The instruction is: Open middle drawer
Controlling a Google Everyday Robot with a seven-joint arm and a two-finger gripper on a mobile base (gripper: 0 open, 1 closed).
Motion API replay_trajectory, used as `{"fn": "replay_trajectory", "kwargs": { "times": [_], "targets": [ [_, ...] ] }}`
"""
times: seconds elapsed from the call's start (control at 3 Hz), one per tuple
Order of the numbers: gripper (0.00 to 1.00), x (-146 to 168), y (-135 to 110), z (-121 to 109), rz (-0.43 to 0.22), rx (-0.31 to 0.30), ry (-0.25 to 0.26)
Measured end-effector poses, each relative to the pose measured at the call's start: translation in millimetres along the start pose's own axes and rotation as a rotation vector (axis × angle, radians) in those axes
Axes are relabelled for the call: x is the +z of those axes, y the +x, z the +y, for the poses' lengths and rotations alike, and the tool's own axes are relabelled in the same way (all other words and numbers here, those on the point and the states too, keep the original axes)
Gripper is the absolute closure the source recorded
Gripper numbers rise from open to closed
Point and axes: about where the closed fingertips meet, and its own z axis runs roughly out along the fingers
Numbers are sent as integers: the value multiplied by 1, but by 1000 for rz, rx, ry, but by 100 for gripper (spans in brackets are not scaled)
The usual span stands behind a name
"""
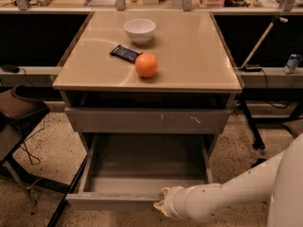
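Observation:
The middle drawer (142,171) is pulled far out of the grey cabinet, and its empty grey box interior shows. Its plain flat front (111,201) faces me at the bottom of the view. My gripper (161,201) sits at the top edge of that front, right of its middle, at the end of my white arm (227,197), which comes in from the lower right. Above the open drawer is the larger grey drawer front with white scratch marks (147,120), which is closed.
On the tan cabinet top (199,56) lie an orange (146,65), a white bowl (139,30) and a dark snack packet (125,53). A dark chair (16,112) stands at the left. A stand leg (250,126) and a can (293,63) are at the right.

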Motion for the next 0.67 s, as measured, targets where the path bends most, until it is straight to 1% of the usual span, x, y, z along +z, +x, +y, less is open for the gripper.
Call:
{"fn": "replay_trajectory", "kwargs": {
  "times": [0.33, 0.67],
  "targets": [
    [100, -2, 8, 11, 6, -8, -17],
    [100, -4, 5, 11, 6, -8, -17]
  ]
}}
